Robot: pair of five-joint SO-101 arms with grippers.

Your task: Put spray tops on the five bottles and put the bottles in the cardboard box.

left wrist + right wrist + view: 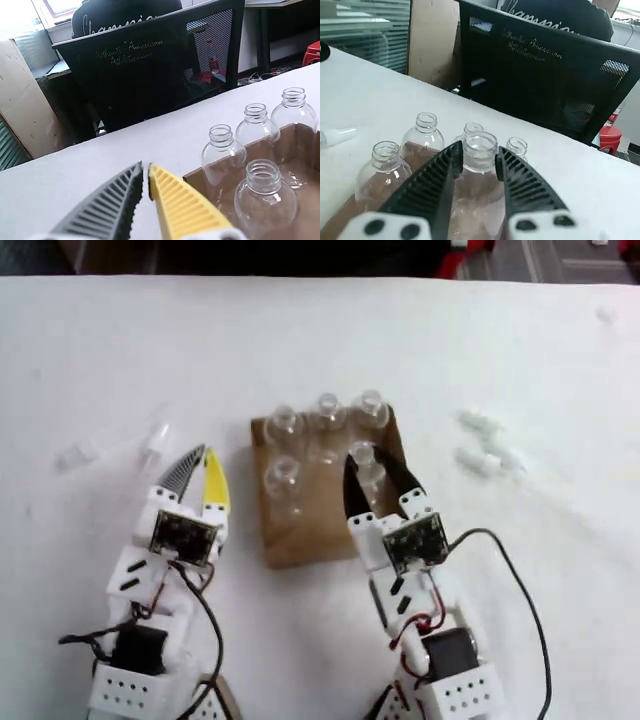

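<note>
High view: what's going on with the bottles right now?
Five uncapped bottles stand in the cardboard box. The right hand is open around the neck of one front bottle. The left hand is shut and empty beside the box. Spray tops lie loose on the table.

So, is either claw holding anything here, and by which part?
Left claw holds nothing. Right claw sits around the neck of a bottle in the cardboard box; whether it grips cannot be told.
</note>
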